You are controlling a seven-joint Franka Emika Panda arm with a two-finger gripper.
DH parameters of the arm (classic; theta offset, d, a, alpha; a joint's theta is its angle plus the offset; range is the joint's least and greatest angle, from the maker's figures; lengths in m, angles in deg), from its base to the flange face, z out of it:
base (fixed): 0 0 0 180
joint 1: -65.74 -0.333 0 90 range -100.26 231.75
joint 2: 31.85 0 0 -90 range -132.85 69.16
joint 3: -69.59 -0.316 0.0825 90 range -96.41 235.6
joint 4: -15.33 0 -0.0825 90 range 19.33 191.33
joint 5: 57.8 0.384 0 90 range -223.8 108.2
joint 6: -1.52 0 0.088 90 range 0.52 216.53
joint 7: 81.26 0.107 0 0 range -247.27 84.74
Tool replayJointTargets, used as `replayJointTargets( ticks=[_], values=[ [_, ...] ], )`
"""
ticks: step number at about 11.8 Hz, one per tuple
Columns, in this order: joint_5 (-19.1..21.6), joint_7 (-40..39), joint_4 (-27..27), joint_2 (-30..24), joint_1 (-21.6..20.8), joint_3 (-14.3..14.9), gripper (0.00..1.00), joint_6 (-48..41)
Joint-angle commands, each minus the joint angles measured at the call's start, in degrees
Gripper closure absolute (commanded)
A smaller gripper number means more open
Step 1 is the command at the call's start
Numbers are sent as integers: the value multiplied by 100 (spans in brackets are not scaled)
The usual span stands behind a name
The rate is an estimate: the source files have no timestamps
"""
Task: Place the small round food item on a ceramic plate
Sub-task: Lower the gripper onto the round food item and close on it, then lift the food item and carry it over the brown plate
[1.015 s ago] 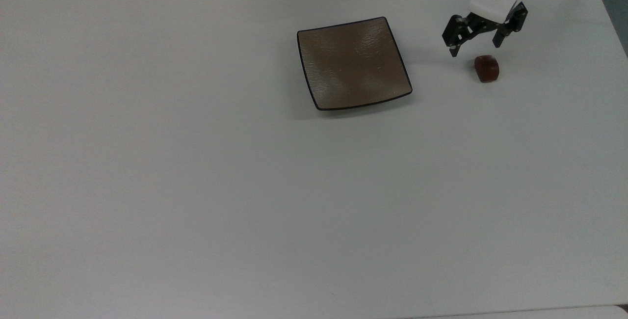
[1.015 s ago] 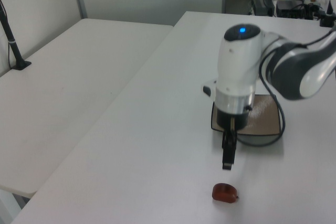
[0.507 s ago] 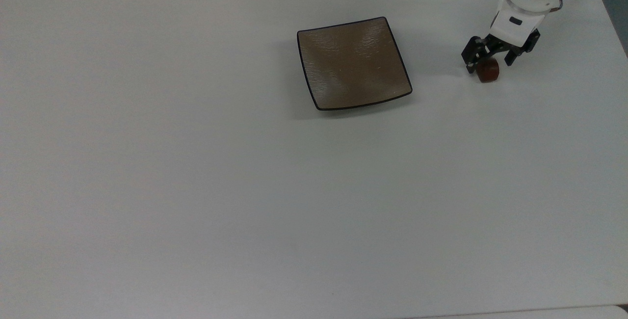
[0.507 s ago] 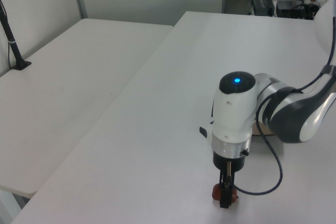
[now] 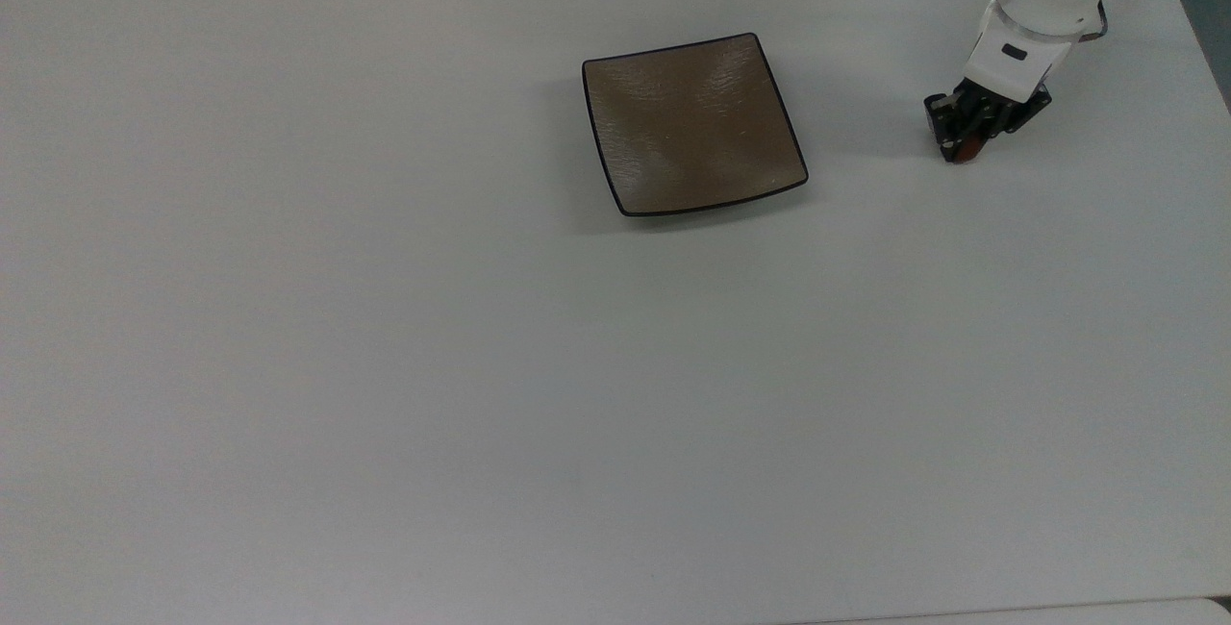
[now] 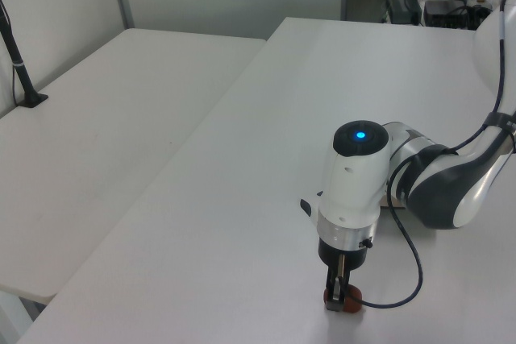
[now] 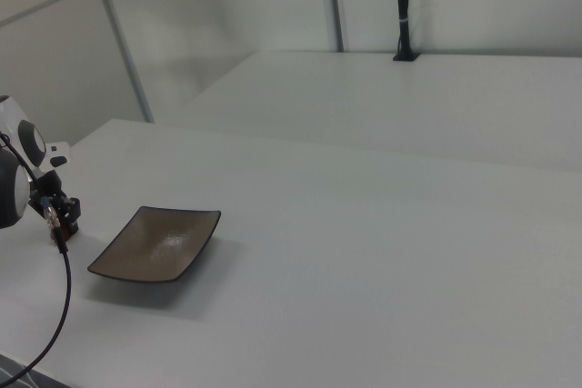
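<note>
The small round food item (image 5: 967, 151), a reddish-brown lump, lies on the white table near the top view's right edge. My gripper (image 5: 964, 138) is down over it and shut on it, so only a sliver of red shows between the black fingers. In the left view the lump (image 6: 350, 305) peeks out under the gripper (image 6: 339, 296), resting on the table. The ceramic plate (image 5: 692, 123), square and brown with a thin black rim, sits bare to the top view's left of the gripper, well apart from it. In the right view the plate (image 7: 156, 243) lies just right of the gripper (image 7: 60, 224).
A black cable (image 6: 407, 259) loops from the arm's wrist down to the table. A second white table (image 6: 97, 142) with a black post (image 6: 18, 54) stands alongside. The table's edge (image 5: 1202, 38) runs close to the gripper on the top view's right.
The gripper came down from above the table onto the food item, and its fingers went from wide open to shut around it. The plate has not moved.
</note>
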Motion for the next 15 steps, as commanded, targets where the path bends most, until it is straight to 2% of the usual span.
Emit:
replayJointTargets(
  ticks=[1,3,6,7,9,12,15],
  values=[
    [-101,102,35,-302,211,-81,97,-87],
    [-13,-466,44,-558,316,-72,97,-621],
    [557,-1704,26,-979,536,50,97,-1438],
    [724,-2109,26,-1128,572,199,97,-1824],
    [874,-2726,105,-1532,581,681,96,-2380],
    [1033,-3176,412,-1894,598,1376,93,-2417],
    [1024,-3361,720,-1904,765,1492,85,-2321]
  ],
)
